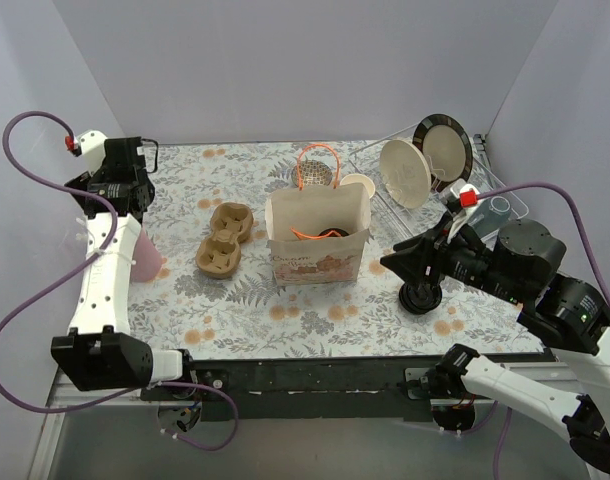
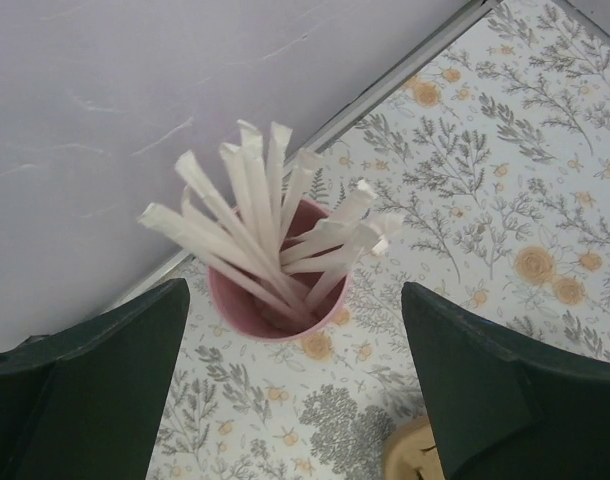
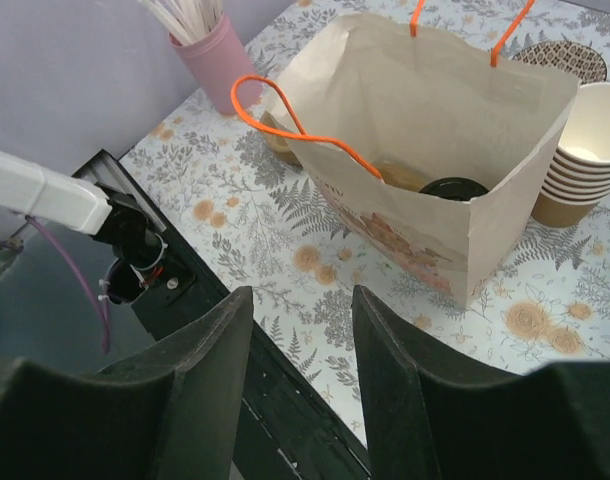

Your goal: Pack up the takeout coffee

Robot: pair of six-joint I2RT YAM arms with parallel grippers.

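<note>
Takeout coffee (image 3: 453, 188) sits inside the paper bag (image 3: 425, 110), print unreadable, with left fingers (image 2: 85, 390) and right fingers (image 3: 185, 390) spread, empty.

On my remote feed, the takeout coffee (image 3: 453, 188) sits low inside the open paper bag (image 3: 435, 100). Only its round black lid shows, facing up and close to the bag's printed front wall. The cup body is hidden.

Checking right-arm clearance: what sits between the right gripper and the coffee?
Right wrist view: from the right gripper, bare tablecloth, then the near wall of the paper bag; the coffee sits inside.
</note>
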